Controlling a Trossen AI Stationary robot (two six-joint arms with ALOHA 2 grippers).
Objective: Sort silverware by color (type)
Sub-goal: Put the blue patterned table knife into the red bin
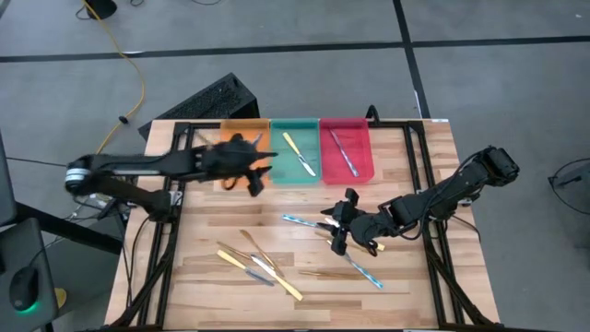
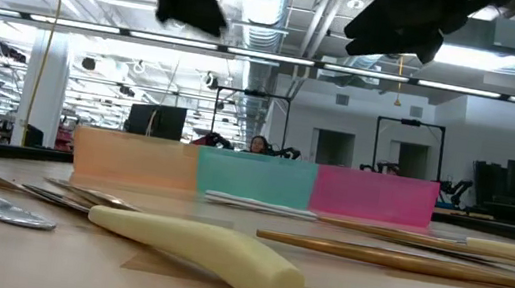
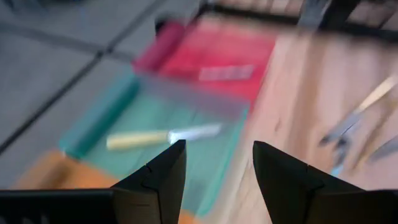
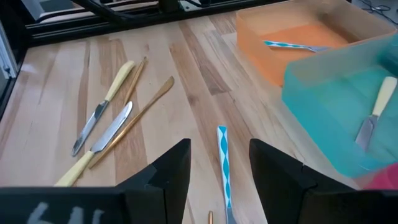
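My left gripper (image 1: 253,175) hangs open above the near edge of the orange tray (image 1: 241,129), with nothing between its fingers (image 3: 217,146). In front of it, a yellow-handled knife (image 3: 158,137) lies in the green tray (image 1: 293,157). My right gripper (image 1: 333,231) stands open above the table's middle right, holding nothing (image 4: 219,146). A blue-patterned utensil (image 4: 223,167) lies on the wood just ahead of its fingers. Several more pieces of silverware (image 1: 260,263) lie loose toward the near edge: yellow-handled knives (image 4: 99,118) and thin bronze pieces (image 4: 134,118). A blue-patterned piece (image 4: 292,45) lies in the orange tray, and a silver one (image 1: 343,152) lies in the red tray.
The orange, green and red trays (image 1: 347,148) stand side by side at the table's far edge. A dark frame (image 1: 419,184) runs along the table's sides and back. In the low view, a yellow handle (image 2: 212,251) and a bronze piece (image 2: 393,256) lie close to the near edge.
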